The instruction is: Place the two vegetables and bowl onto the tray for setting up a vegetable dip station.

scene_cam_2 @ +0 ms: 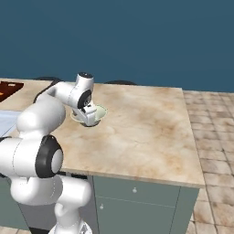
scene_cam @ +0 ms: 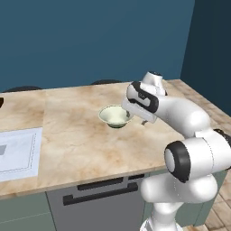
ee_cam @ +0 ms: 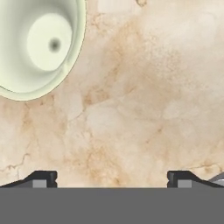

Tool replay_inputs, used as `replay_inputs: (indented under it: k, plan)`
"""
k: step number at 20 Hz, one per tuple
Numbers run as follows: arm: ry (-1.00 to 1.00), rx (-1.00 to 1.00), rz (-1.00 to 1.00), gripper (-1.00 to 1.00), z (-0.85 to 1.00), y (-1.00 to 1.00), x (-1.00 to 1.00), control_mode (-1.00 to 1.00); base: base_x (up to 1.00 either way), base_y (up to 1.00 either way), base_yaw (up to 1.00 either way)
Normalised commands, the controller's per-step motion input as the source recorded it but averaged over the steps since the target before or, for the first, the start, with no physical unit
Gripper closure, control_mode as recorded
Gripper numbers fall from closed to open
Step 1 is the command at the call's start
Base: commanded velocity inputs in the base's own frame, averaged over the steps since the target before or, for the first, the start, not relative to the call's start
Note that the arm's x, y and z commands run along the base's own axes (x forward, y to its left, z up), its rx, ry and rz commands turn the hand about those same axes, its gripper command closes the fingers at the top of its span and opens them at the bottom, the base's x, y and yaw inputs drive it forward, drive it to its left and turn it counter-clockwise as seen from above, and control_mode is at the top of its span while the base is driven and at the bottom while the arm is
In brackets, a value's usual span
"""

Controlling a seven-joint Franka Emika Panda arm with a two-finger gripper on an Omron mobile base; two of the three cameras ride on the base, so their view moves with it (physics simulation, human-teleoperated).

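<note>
The wide-spread, empty hand [ee_cam: 112, 177] hovers over the beige marble table [ee_cam: 144, 96], the round pale greenish-white ceramic bowl [ee_cam: 37, 43] lying at its eleven o'clock, just beside it.

The white arm reaches forward over the marble counter [scene_cam_2: 146, 123], its hand hanging just above the pale bowl [scene_cam_2: 98, 113] and hiding part of its near rim. Far off at the left edge lies a corner of the dark reddish-brown tray [scene_cam_2: 9, 89].
</note>
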Motion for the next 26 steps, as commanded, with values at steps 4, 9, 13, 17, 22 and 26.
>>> replay_inputs:
  k: [4, 9, 13, 17, 22, 26]
  plan:
    - [0.0, 0.0, 0.0, -1.0, -0.07, -0.18, 0.03, -1.0, 0.0, 0.0, 0.0]
    - [0.0, 0.0, 0.0, -1.0, -0.13, -0.18, 0.0, -1.0, 0.0, 0.0, 0.0]
    - [0.0, 0.0, 0.0, -1.0, -0.2, -0.1, 0.06, -1.0, 0.0, 0.0, 0.0]
    - [0.0, 0.0, 0.0, -1.0, -0.21, -0.05, 0.15, -1.0, 0.0, 0.0, 0.0]
    - [-0.01, 0.0, 0.0, -1.0, -0.11, -0.06, 0.2, -1.0, 0.0, 0.0, 0.0]
    - [-0.05, 0.0, 0.0, -1.0, -0.01, -0.03, 0.18, -1.0, 0.0, 0.0, 0.0]
